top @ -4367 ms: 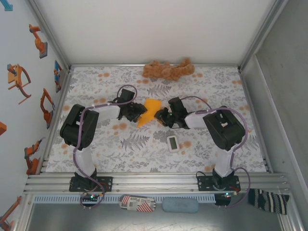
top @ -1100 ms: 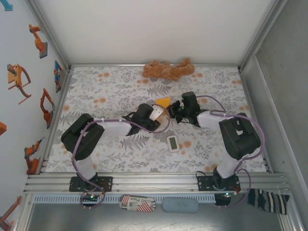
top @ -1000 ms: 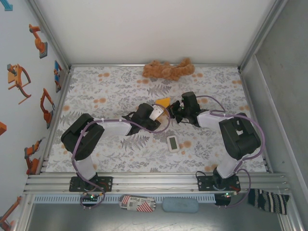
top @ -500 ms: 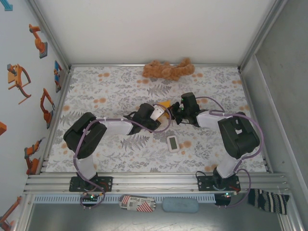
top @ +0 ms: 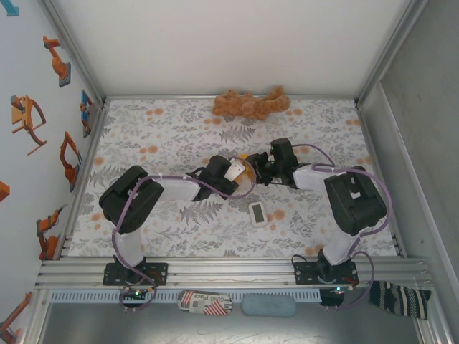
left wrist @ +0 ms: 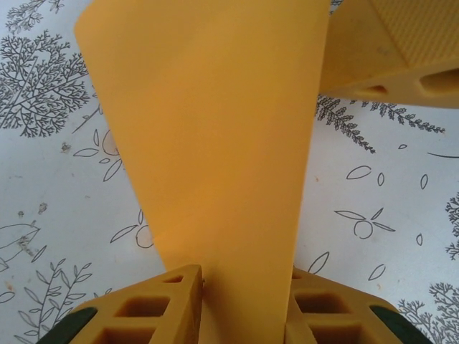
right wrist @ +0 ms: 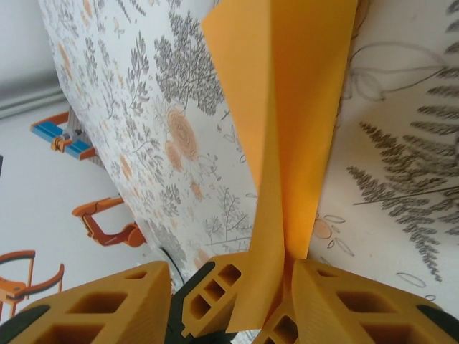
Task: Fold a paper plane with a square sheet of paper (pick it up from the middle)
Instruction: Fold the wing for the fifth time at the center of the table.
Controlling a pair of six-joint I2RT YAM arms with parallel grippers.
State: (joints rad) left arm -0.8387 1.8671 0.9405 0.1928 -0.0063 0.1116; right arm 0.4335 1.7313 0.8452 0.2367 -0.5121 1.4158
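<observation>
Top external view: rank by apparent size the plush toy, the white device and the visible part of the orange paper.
1. brown plush toy, clearly largest
2. white device
3. orange paper, only a sliver visible, so its true size is unsure

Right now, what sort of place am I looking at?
Probably a robot lab test cell: a left arm and right arm bolted to a metal rail, a walled-in table, robot stickers on the wall.

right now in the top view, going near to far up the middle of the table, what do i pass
metal rail -> small white device -> orange paper, held up between the two arms -> brown plush toy at the far edge
</observation>
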